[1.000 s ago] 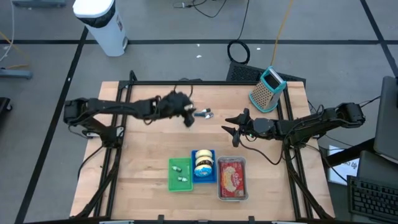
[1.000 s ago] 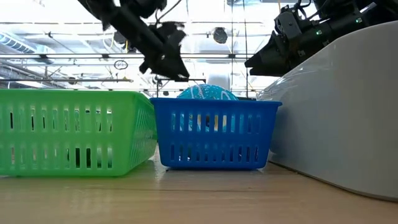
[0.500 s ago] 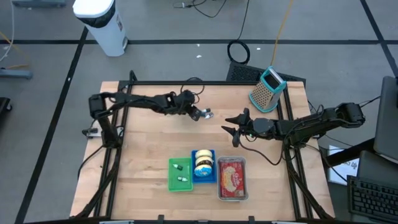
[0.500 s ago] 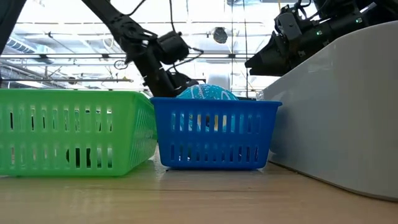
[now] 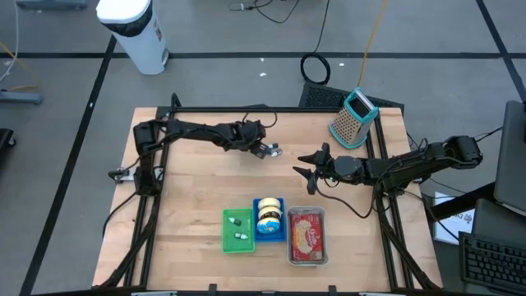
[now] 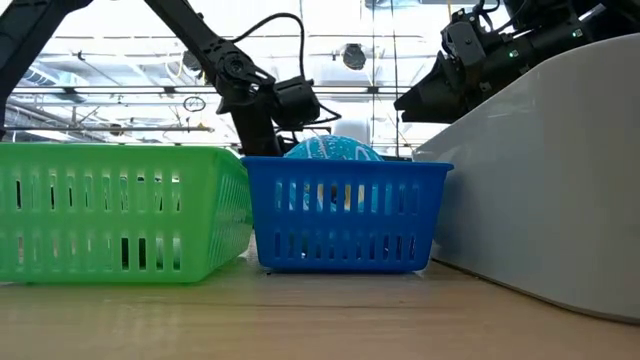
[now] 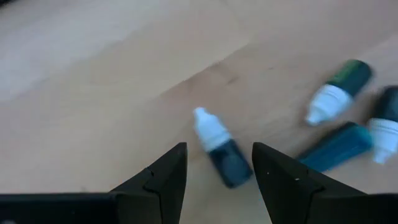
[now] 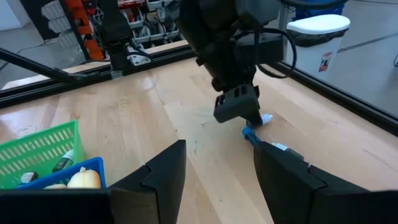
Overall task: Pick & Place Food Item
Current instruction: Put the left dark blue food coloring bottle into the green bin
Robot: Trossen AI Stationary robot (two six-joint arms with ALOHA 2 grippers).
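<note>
Presently, stock on the table (image 5: 189, 205): four small dropper bottles (image 7: 219, 148) lying loose under my left hand (image 5: 261, 150), whose fingers stand spread, pinching nothing. Baskets, three: green basket (image 5: 237, 231) with two bottles, blue basket (image 5: 269, 219) with round food items, clear tray (image 5: 307, 235) of red food. My right hand (image 5: 310, 173) hovers nearby, spread, empty. No writing legible.
</note>
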